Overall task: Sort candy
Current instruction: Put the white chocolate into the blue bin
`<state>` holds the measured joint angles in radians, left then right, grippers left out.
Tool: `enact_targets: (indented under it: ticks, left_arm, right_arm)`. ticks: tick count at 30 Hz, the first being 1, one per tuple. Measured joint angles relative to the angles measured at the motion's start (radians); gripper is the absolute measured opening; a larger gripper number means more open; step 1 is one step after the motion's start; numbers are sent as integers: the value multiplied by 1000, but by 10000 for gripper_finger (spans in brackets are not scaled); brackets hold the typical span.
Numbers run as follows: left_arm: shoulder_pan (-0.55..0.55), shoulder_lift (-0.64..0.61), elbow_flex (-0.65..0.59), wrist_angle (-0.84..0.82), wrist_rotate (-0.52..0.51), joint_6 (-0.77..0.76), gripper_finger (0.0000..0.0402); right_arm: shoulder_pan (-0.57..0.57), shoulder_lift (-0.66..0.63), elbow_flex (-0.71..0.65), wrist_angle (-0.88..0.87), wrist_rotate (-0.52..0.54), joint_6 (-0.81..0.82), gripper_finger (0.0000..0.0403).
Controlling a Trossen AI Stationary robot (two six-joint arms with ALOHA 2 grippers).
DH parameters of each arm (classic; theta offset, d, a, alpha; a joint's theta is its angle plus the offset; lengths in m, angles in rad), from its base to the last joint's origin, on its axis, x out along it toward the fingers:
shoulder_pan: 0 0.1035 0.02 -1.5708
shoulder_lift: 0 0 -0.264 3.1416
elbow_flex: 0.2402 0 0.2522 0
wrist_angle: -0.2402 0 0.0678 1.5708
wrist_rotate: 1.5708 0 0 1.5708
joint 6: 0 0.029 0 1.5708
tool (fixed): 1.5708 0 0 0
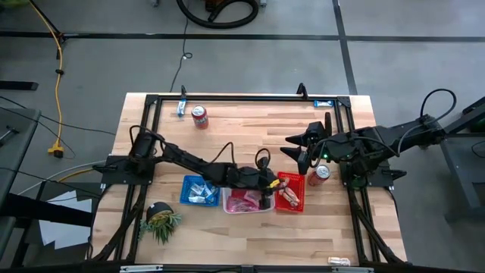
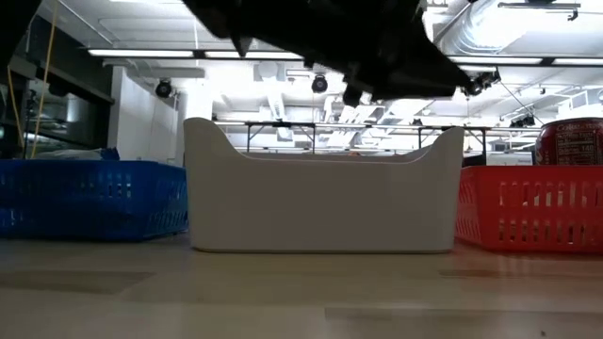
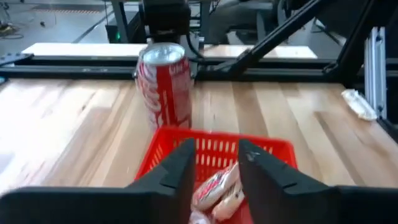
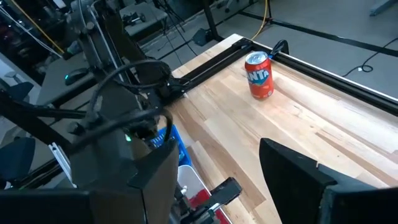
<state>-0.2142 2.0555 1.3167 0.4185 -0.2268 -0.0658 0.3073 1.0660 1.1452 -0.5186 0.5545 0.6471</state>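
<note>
Wooden tabletop (image 1: 242, 136) carried three trays in a row: blue (image 1: 199, 190), white (image 1: 245, 202) and red (image 1: 290, 192). Over the red tray hung the left gripper (image 3: 214, 168), its fingers slightly apart, with wrapped candy (image 3: 219, 188) lying in the tray just beneath them. Beside a soda can (image 1: 322, 174), the right gripper (image 1: 301, 150) waited, jaws apart and empty.

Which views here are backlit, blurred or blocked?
Low view: bright ceiling lights behind, so the arm overhead is a black silhouette above the white tray. Left wrist view: soft overall, the left gripper fingers dark and blurred over the red basket. Right wrist view: dark arm parts fill the near side, though the orange can reads clearly.
</note>
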Motion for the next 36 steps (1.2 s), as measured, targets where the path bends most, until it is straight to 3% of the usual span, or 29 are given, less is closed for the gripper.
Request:
enact_targets:
  ticks: [5, 11, 17, 20, 24, 26, 29, 36]
  left_arm:
    - [12, -120, 11, -206, -26, 12, 160]
    - [104, -391, -23, -587, -109, 18, 197]
    - [284, -750, -235, -685, -119, -52, 209]
    - [382, -928, -346, -718, -185, -143, 210]
    - [571, -1067, -389, -896, -248, -287, 210]
    - [695, -1077, -377, -953, -218, -293, 209]
    - [882, -1026, -321, -1002, -106, -291, 209]
    - [1154, -725, -188, -1209, 134, -385, 209]
  right_arm:
    - [0, 0, 0, 1, 0, -1, 220]
    - [0, 0, 0, 3, 18, -1, 220]
    - [0, 1, 0, 5, 90, 0, 220]
    - [0, 1, 0, 6, 134, 14, 220]
    - [-4, 1, 0, 3, 255, 79, 220]
    - [-26, 1, 0, -7, 307, 120, 220]
    - [-96, 1, 0, -16, 299, 138, 220]
    - [-380, 2, 0, -24, 14, -4, 220]
